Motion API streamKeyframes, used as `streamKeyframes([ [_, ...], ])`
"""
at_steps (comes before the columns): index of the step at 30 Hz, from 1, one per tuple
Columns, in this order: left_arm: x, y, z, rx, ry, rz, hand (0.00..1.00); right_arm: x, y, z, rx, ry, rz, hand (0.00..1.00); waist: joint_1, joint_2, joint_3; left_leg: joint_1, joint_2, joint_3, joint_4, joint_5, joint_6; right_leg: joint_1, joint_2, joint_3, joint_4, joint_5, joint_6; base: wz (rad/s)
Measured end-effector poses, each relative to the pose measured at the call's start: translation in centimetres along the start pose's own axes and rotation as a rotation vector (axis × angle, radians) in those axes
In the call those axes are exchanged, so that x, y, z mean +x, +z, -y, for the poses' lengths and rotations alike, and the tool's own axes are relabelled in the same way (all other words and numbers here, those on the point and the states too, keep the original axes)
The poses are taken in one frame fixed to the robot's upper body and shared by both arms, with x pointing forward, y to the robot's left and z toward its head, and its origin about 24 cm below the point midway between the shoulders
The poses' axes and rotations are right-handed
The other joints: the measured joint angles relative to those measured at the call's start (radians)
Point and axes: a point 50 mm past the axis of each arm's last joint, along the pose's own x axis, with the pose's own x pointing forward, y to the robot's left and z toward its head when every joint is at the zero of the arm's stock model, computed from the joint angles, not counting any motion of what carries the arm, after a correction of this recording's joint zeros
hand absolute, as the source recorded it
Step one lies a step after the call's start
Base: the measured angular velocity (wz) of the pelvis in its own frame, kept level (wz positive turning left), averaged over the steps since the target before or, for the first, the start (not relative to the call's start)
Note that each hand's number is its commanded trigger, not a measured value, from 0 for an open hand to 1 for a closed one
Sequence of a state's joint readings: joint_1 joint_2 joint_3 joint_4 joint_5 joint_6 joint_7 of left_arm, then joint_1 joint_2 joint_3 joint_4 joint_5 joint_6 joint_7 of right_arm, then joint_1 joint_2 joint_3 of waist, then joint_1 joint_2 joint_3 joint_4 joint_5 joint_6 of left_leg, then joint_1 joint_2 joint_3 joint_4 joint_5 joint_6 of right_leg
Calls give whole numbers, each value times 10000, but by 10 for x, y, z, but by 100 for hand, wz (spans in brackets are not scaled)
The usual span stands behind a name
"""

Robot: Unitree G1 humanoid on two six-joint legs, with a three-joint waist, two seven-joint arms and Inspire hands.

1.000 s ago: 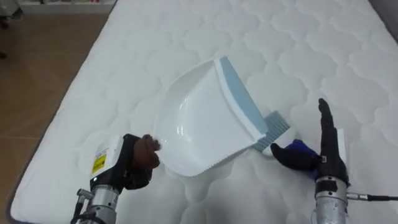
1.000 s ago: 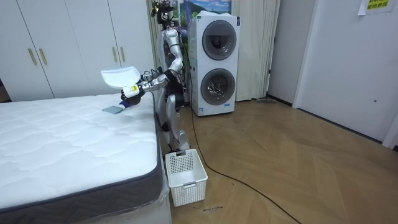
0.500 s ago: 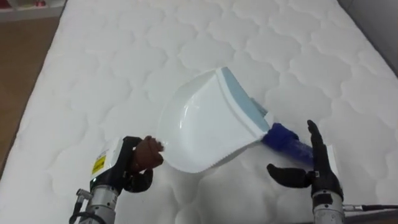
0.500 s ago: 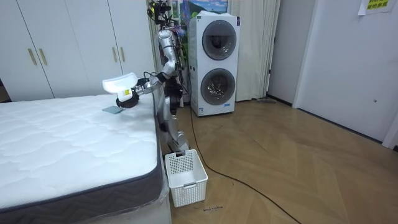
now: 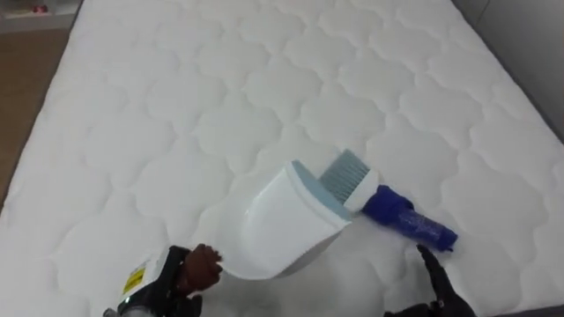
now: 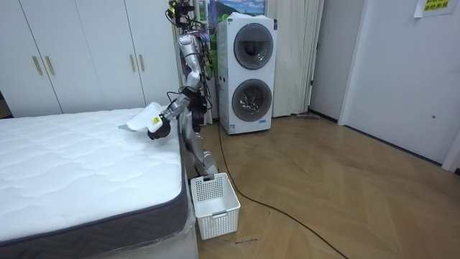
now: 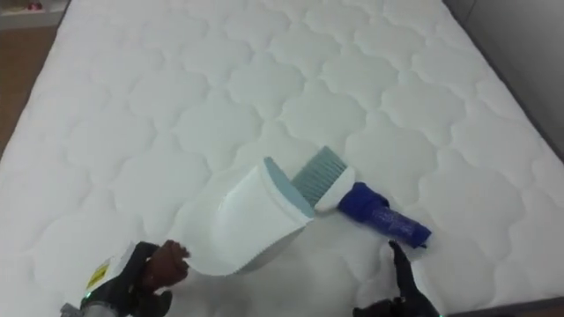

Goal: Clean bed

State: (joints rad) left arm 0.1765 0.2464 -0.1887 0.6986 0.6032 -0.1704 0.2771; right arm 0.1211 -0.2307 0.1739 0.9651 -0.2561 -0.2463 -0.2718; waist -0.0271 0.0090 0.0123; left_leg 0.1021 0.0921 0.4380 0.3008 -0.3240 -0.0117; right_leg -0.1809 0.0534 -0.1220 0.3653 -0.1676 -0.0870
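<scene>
A white dustpan [image 5: 280,227] with a pale blue lip hangs tilted just above the white mattress [image 5: 176,106], its lip pointing at the brush. My left hand [image 5: 188,273] is shut on the dustpan's handle at the lower left. The brush [image 5: 398,217], with a blue handle and grey bristles, lies flat on the mattress right beside the lip. My right hand [image 5: 434,280] shows at the bottom edge just short of the brush handle, open and holding nothing. In the room view I stand at the bed's side, holding the dustpan [image 6: 143,116] over the mattress edge.
A white slatted basket [image 6: 215,204] stands on the wooden floor at the bed's corner near my feet. Stacked washing machines [image 6: 248,72] stand behind me, wardrobes [image 6: 79,54] beyond the bed. The mattress's right edge [image 5: 529,97] drops to a dark side.
The dustpan has come down from a raised tilt to just above the mattress beside the brush. My right hand has sunk to the picture's bottom edge. The view has shifted further over the bed.
</scene>
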Motion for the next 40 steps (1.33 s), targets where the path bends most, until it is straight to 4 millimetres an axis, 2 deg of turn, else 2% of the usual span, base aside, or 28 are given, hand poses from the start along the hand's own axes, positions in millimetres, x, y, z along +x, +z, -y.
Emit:
streamKeyframes([
  [3,-9,-21,10,-3,-404,-940,0,-4,-15,-5,-166,550,-783,0,87,-131,-26,70,204,-53,552,-4,-8,315,172,186,-232,3,-121,-20],
  [5,-17,-34,14,-20,-518,-1543,0,-6,-21,-6,-144,799,-1104,0,74,-178,-70,153,278,-265,859,-4,-8,487,275,399,-255,-46,-207,-25],
  [7,-23,-45,16,-249,-491,-2123,0,-7,-27,-8,-195,1099,-1442,0,49,-143,-80,163,300,-859,965,8,-27,757,381,460,-381,-43,-287,-8],
  [8,-24,-47,17,-303,-500,-2276,0,-7,-28,-8,-247,1155,-1466,0,42,-137,-88,182,283,-1015,945,28,-61,774,416,519,-391,-42,-297,-14],
  [9,-27,-52,21,-333,-550,-2611,0,-8,-30,-9,-288,1260,-1595,0,54,-110,-70,258,236,-1307,932,82,-152,869,457,636,-421,-27,-326,-19],
  [11,-33,-57,29,-315,-729,-3061,0,-9,-32,-9,-312,1316,-1729,0,39,-95,-61,336,180,-1567,872,142,-251,1052,456,724,-454,-23,-332,-8],
  [13,-38,-61,34,-317,-879,-3345,0,-10,-35,-10,-462,1355,-1893,0,-46,-12,-89,569,150,-1848,12,144,-262,1129,457,710,-541,-7,-313,17],
  [14,-38,-61,34,-328,-875,-3375,0,-10,-35,-10,-510,1349,-1933,0,-79,11,-88,632,141,-1852,-239,164,-293,1127,461,692,-542,-1,-301,12],
  [15,-39,-63,34,-486,-819,-3571,0,-10,-36,-9,-562,1320,-2010,0,-63,90,-119,805,108,-1862,-485,206,-354,1130,488,640,-568,17,-263,0],
  [16,-41,-66,35,-635,-768,-3860,0,-10,-38,-8,-596,1296,-2081,0,-62,40,-80,883,33,-1860,-668,211,-359,1128,504,589,-588,29,-239,0],
  [17,-41,-68,34,-753,-709,-4006,0,-11,-39,-7,-651,1310,-2124,0,-64,100,-116,916,34,-1842,-717,211,-359,1150,502,547,-600,35,-231,6],
  [19,-47,-75,39,-1759,-473,-4797,0,-18,-52,-8,-674,1282,-2691,0,0,81,-169,1242,43,-1717,-1059,217,-362,1379,534,474,-756,49,-198,10],
  [22,-55,-83,43,-2942,-158,-5602,0,-29,-73,-10,-514,1149,-4317,0,106,12,-179,1524,24,-1745,-1308,216,-362,1509,555,486,-768,18,-164,0],
  [23,-57,-85,43,-3136,-98,-5772,0,-32,-77,-11,-459,1135,-4656,0,103,69,-227,1547,26,-1742,-1337,216,-361,1514,562,485,-764,17,-165,-6],
  [28,-73,-102,48,-5274,156,-7361,0,-75,-122,-26,-203,2278,-7545,0,366,55,-279,1888,31,-1744,-1373,215,-360,1798,664,720,-859,21,-164,-14],
  [31,-82,-113,50,-6304,292,-8215,0,-82,-127,-32,64,2822,-8247,0,446,-4,-312,1887,29,-1760,-1342,214,-360,1743,741,939,-866,77,-194,-24],
  [33,-86,-117,50,-6503,230,-8651,0,-84,-127,-37,74,3137,-8413,0,466,-53,-344,1886,30,-1753,-1330,214,-360,1748,755,962,-911,127,-189,-6],
  [36,-102,-128,59,-6422,-410,-9737,0,-84,-125,-40,214,3491,-8537,0,482,-106,-374,1898,13,-1753,-1332,213,-360,1781,734,959,-942,189,-151,3],
  [40,-122,-134,71,-6540,-1186,-10601,0,-84,-123,-43,343,3844,-8693,0,585,-162,-357,1863,-7,-1736,-1340,212,-357,1809,673,901,-1088,274,-62,11],
])
